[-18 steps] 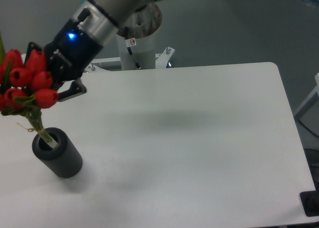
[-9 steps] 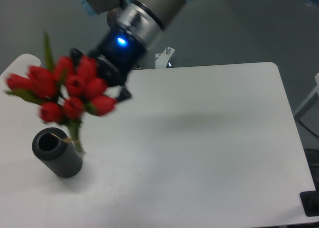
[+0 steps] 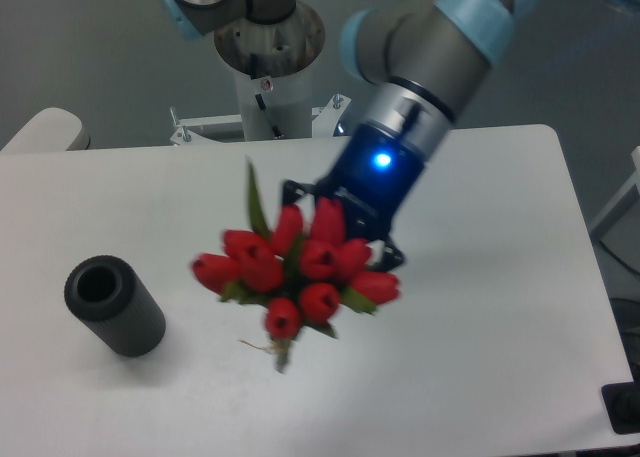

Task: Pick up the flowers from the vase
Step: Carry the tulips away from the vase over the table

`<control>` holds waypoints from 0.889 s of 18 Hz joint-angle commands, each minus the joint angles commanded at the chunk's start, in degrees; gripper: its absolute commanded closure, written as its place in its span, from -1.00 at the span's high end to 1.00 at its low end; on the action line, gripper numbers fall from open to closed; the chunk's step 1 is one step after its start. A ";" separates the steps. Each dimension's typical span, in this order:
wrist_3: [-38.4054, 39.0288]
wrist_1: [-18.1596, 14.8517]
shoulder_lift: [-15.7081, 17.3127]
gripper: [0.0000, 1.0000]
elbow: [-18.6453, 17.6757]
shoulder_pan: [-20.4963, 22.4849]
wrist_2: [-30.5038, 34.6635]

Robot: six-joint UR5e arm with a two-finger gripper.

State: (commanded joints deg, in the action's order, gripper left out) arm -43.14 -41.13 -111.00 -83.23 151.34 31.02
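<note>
The gripper (image 3: 335,239) carries the flowers (image 3: 295,267), a bunch of red tulip buds with green leaves, out over the middle of the white table (image 3: 480,307). Its black fingers are mostly hidden behind the buds, so the pinch itself is not visible, but the bunch hangs from the tool with nothing else supporting it, so it reads as clamped on the bunch from behind and above. The bunch's long axis runs roughly from the gripper down toward the camera-near edge, buds fanned out in front, the short tied stem end (image 3: 280,352) pointing down and well above the table surface. The dark grey vase (image 3: 113,305) stands well apart to the left of the bunch, tilted look from the camera angle, mouth open and hollow with nothing in it. So the flowers are out of the vase and clear of it sideways. By judgement the pick is essentially done. Risk: a loose hold on the leafy part could let the bunch slip or rotate.
</note>
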 joint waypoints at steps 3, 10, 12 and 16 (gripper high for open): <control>-9.57 -0.09 -0.09 -0.35 -1.93 0.27 5.25; -11.18 0.00 -0.62 -0.35 -1.76 0.27 9.49; -11.18 -0.09 -0.70 -0.35 -1.67 0.27 9.67; -11.18 -0.09 -0.70 -0.35 -1.50 0.27 9.85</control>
State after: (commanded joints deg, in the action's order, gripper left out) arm -54.32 -41.22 -111.71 -84.73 151.61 40.87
